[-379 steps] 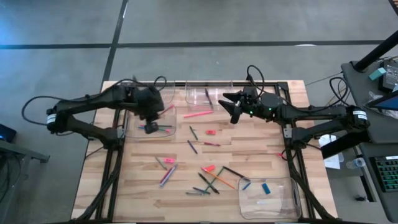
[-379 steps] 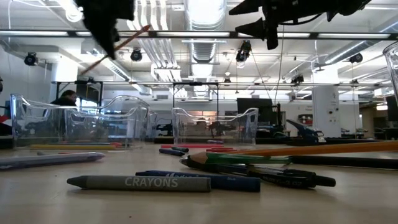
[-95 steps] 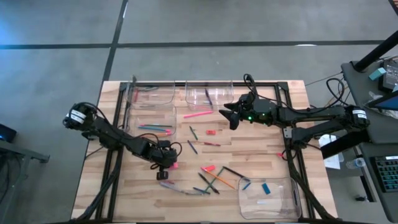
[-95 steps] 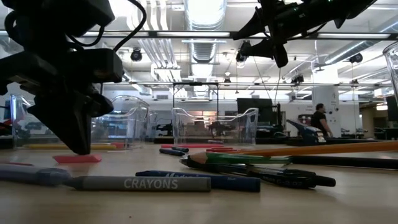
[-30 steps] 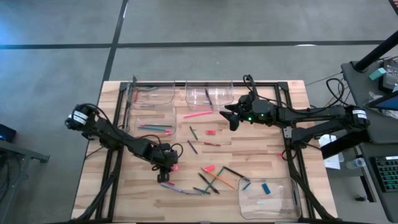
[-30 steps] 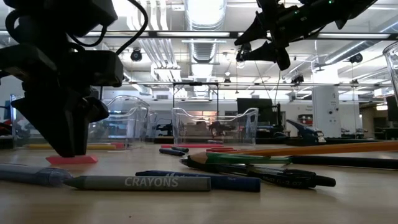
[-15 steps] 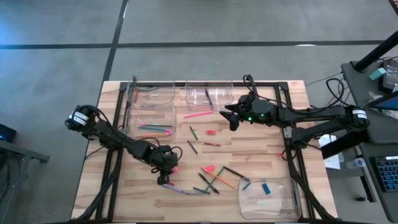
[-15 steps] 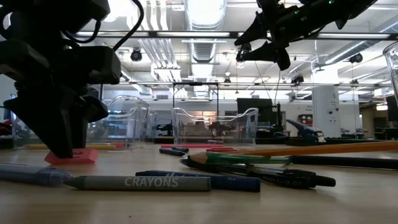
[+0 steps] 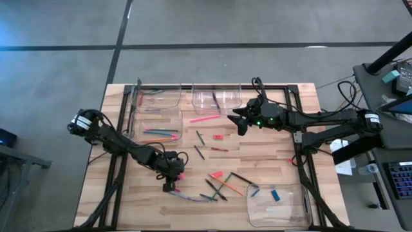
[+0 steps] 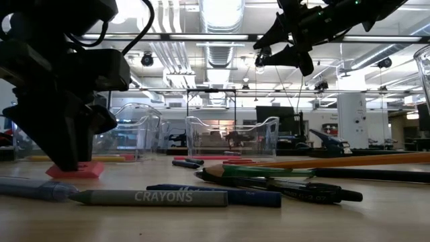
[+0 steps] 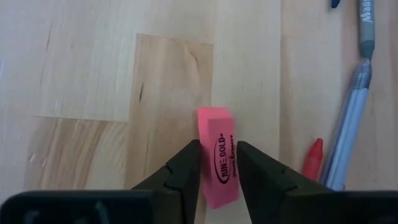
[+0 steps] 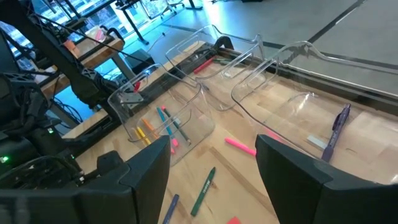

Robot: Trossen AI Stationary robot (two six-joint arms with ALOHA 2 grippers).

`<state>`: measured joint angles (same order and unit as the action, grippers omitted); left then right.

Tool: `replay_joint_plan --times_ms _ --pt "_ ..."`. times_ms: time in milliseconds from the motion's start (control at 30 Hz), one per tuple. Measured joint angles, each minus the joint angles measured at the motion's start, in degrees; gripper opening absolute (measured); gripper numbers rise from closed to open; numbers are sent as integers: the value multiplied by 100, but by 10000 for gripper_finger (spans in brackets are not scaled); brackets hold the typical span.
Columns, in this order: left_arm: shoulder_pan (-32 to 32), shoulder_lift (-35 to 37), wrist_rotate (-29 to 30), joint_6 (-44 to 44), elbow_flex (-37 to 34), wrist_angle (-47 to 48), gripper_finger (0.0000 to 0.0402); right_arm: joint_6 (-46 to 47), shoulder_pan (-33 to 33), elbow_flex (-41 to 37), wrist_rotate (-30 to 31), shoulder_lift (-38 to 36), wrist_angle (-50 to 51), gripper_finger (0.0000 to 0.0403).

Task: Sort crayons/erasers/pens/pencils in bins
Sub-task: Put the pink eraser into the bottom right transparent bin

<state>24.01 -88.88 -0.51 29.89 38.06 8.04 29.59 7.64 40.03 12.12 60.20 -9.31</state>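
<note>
Pink and chunky, the eraser (image 11: 219,156) is a short matte block with dark oval print, and my left gripper (image 11: 217,163) is closed on it, one dark finger (image 11: 188,167) against each long side. It sits on the table (image 9: 148,187), pale wood planks with fine grain, at about seven o'clock on the top. Just beside it lie a red crayon (image 11: 313,157) and a slim grey pen (image 11: 349,123). Clear plastic bins (image 9: 217,96) with rounded corners stand toward twelve o'clock. My right gripper (image 9: 240,119) hangs at one o'clock, fingers spread wide, holding nothing. Beyond: white ceiling ducts (image 10: 222,47), strip lights
</note>
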Motion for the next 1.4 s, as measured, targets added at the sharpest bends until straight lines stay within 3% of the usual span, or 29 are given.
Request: replay_joint_plan --times_ms 233,600,867,1000,1133,1200,1400 --pt "9 -11 -230 -20 -2 -56 12 1 0 0 0 0 1 224" --pt "0 28 -279 -25 193 232 4 1 -2 0 2 0 1 224" --pt "-342 682 484 -201 618 628 3 29 0 0 0 0 -75 224" --pt "-752 1214 910 -225 629 -21 3 -10 -27 2 -198 0 -388 224" --pt "-1257 1584 1008 -473 567 -1277 2 -121 -146 2 -475 0 -807 224" --pt "-1518 1609 1006 -595 551 -1989 2 -219 -244 2 -511 0 -1029 224" --pt "-2176 1426 880 -776 507 -2822 2 -318 -497 4 -509 34 -1262 224"
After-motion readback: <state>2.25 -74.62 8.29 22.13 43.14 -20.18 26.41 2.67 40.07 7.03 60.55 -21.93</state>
